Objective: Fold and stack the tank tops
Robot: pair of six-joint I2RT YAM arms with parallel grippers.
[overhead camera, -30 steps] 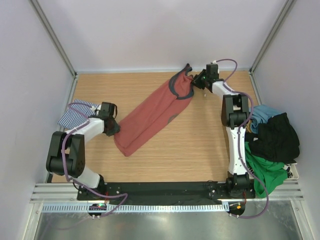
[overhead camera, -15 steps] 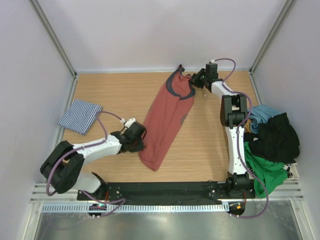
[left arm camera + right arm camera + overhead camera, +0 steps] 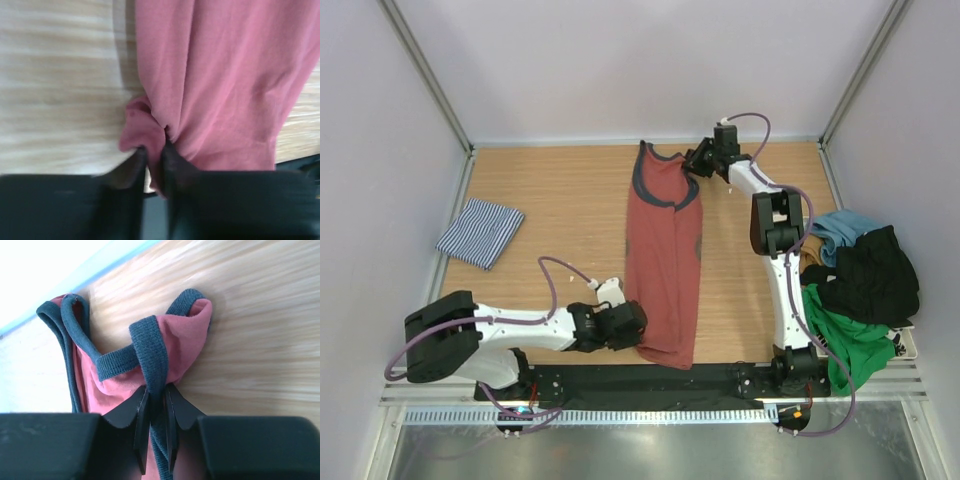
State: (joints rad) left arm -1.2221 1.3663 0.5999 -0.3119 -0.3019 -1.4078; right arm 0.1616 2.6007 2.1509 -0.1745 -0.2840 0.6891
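Left gripper point(image 3: 638, 325) low on rust-red tank top point(image 3: 665, 250) hem, arm outstretched

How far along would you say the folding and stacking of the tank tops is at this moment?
Done: the striped tank top lies folded near the left edge of the table. In hand: the rust-red tank top lies stretched out lengthwise, the left gripper pinching its hem and the right gripper pinching a trimmed strap. Left: folding it and stacking the two, which lie well apart.
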